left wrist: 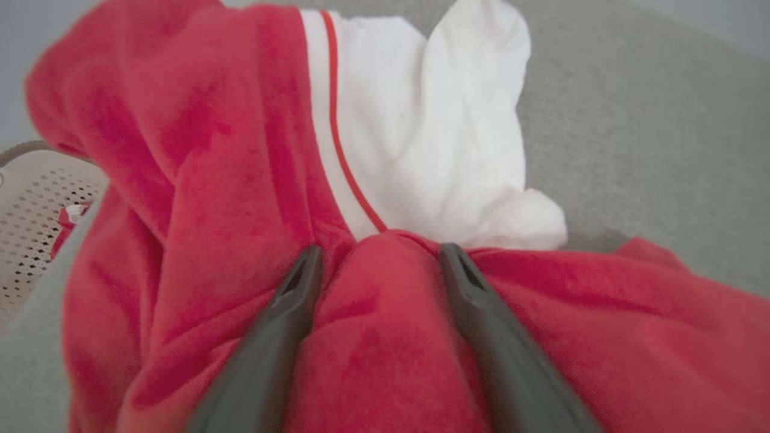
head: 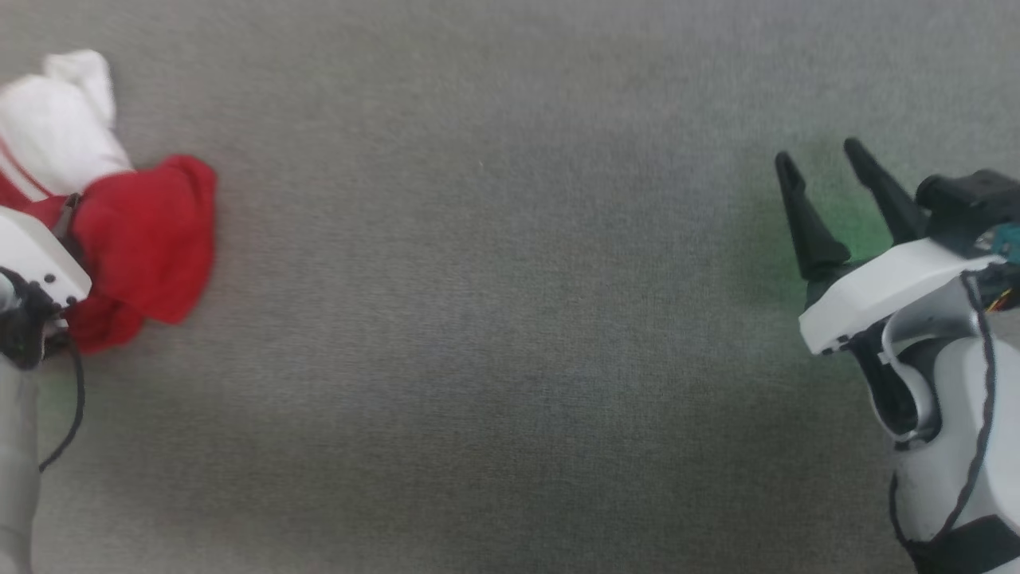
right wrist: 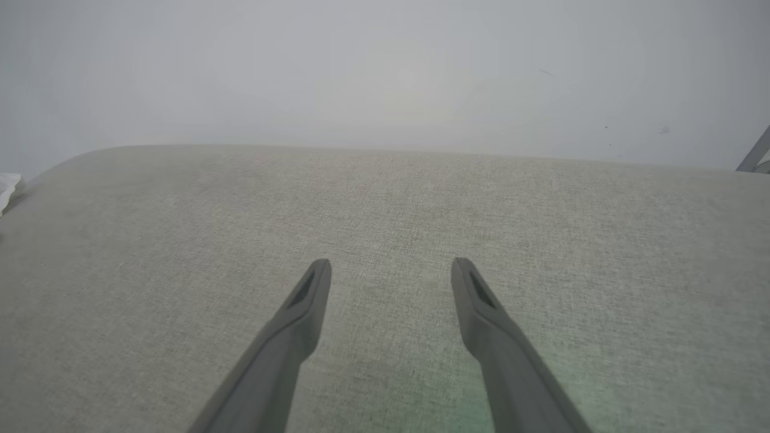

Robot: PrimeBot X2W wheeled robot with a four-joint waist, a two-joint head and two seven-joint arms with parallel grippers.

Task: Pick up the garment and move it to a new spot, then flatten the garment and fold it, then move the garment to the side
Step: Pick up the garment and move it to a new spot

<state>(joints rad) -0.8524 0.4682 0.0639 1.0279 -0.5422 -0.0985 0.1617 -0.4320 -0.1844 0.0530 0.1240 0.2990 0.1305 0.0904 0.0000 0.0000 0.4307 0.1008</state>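
The garment (head: 143,239) lies bunched at the far left of the grey cloth surface, red body toward the middle and a white sleeve behind it. In the left wrist view the garment (left wrist: 228,180) shows red plush folds, a white sleeve and a thin red stripe. My left gripper (left wrist: 380,249) is open and pressed down into it, with a ridge of red fabric bulging between the two dark fingers. From the head camera, the left arm's white wrist housing (head: 36,255) covers part of the garment. My right gripper (head: 819,153) hovers open and empty at the right, and the right wrist view shows it (right wrist: 391,263) over bare cloth.
The grey fabric-covered surface (head: 510,319) stretches wide between the two arms. A pale perforated basket (left wrist: 36,210) sits beyond the surface's edge next to the garment. The surface's far edge (right wrist: 385,149) meets a plain pale wall. A small white thing (right wrist: 7,186) lies at its left corner.
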